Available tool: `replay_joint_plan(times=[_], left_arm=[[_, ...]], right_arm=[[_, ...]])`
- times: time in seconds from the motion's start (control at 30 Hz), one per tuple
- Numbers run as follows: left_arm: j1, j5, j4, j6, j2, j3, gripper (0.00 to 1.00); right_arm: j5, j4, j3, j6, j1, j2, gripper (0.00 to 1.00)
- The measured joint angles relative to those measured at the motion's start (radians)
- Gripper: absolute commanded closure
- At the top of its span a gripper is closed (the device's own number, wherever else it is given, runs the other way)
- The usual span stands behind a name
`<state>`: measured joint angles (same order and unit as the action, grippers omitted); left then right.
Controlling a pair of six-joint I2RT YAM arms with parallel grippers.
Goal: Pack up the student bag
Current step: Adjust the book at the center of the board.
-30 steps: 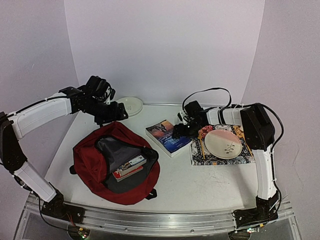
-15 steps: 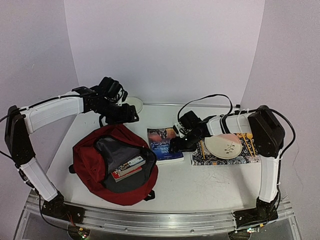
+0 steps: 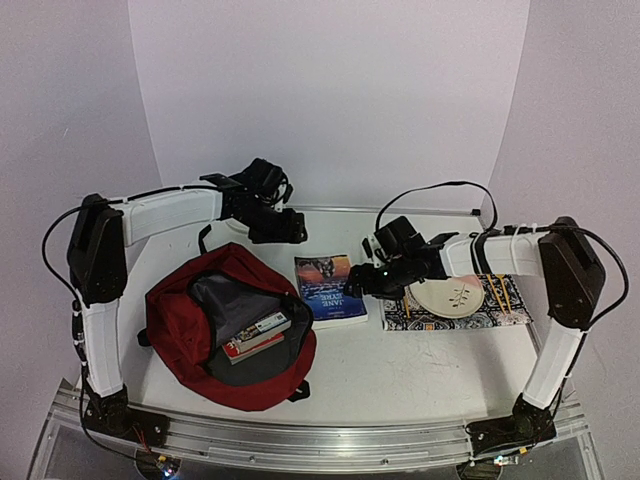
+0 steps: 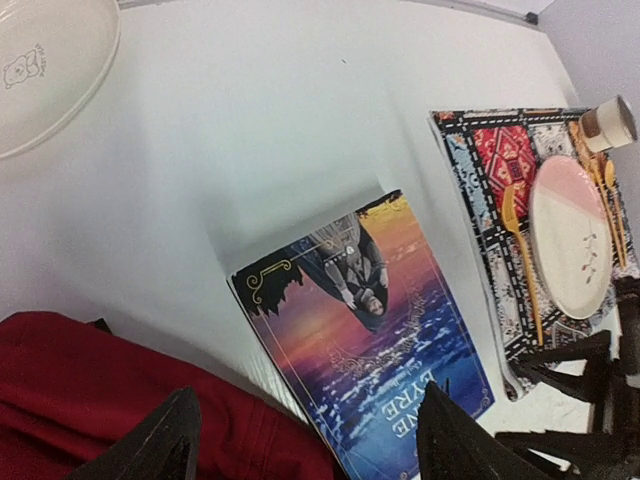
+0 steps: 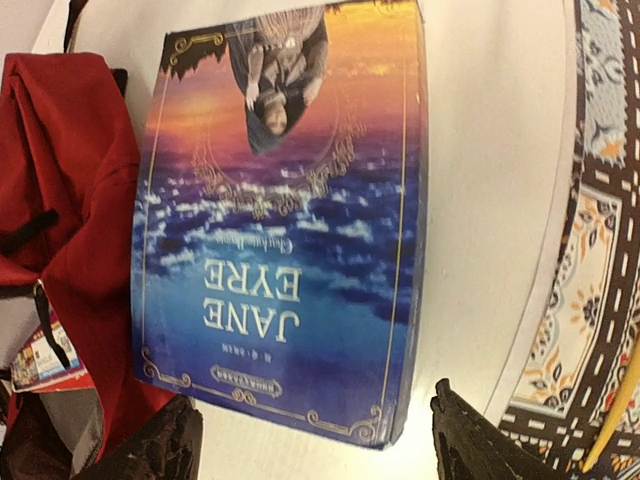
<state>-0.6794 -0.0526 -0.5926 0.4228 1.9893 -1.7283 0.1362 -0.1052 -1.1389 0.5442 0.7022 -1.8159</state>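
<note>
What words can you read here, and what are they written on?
"JANE EYRE": on the cover of the blue book, seen upside down.
Script line and small banner on that cover: too blurred to read.
Books inside the student bag: print too small to read.

Plate (image 3: 447,296) on patterned placemat (image 3: 505,316)

You see the student bag (image 4: 70,390) only as a red corner in the left wrist view, cut by the lower edge. The white dish (image 4: 45,60) is cut by the upper left corner there. In the right wrist view the patterned mat (image 5: 600,290) runs out at the right edge. From above, the books (image 3: 258,335) in the bag are in plain view inside its open mouth, and their titles are too small to read.
</note>
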Motion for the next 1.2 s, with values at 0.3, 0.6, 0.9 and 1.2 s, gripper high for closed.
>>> replay_joint_plan(times=[0.3, 0.6, 0.9, 1.2], left_arm=[[0.039, -0.001, 0.001, -0.100, 0.249, -0.210, 0.25], [0.068, -0.106, 0.001, -0.187, 0.396, -0.288, 0.34], [0.043, -0.214, 0.055, -0.221, 0.402, -0.206, 0.50], [-0.040, -0.197, 0.150, -0.245, 0.250, 0.058, 0.57]], right_arm=[[-0.006, -0.056, 0.134, 0.113, 0.044, 0.072, 0.20], [-0.012, -0.109, 0.241, 0.229, 0.104, 0.141, 0.18], [-0.031, -0.171, 0.372, 0.341, 0.112, 0.224, 0.18], [-0.098, -0.145, 0.385, 0.345, 0.112, 0.285, 0.23]])
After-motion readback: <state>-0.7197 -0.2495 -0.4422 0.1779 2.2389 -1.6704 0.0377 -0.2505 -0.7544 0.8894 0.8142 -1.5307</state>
